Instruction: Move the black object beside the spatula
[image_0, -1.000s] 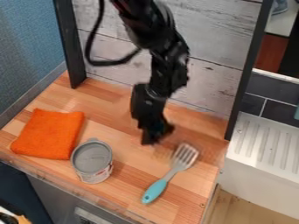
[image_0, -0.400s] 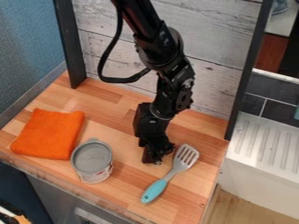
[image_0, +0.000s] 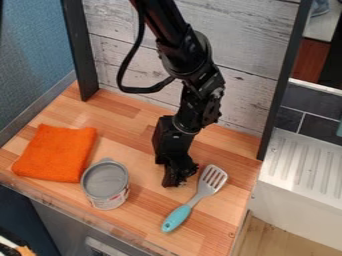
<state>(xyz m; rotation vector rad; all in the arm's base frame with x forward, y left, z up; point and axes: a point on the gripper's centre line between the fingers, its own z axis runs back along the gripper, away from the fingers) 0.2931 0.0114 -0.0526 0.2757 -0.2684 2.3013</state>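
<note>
Step in hand (judged): set-down of the black object beside the spatula (image_0: 194, 200). The gripper (image_0: 176, 182) is low over the counter (image_0: 143, 214), just beside the spatula's slotted head (image_0: 213, 178), on the side toward the can (image_0: 105, 185). Whether the jaws are open, closed or gripping cannot be told. The black object cannot be separated by eye from the black jaws; its probable location is at their lower end. Contact with the counter cannot be confirmed.

Recommended procedure:
1. Confirm that the object is supported by the counter before release. Release from a height may tip it or let it roll.
2. Maintain clearance from the head. Lateral travel toward it may turn the spatula about its blue handle (image_0: 177, 218).
3. Open the jaws only as far as release requires; the spatula is the nearest obstruction.
4. Retract straight up before any sideways motion, to avoid dragging the object.

If placement is already complete, only step 4 applies.

Containers: one can, upright, between the orange cloth (image_0: 55, 153) and the gripper, apart from the gripper. Its circular top is grey within the rim; whether this is a lid or the bare interior cannot be determined. No separate contents can be identified. The task requires no contact with it.
</note>
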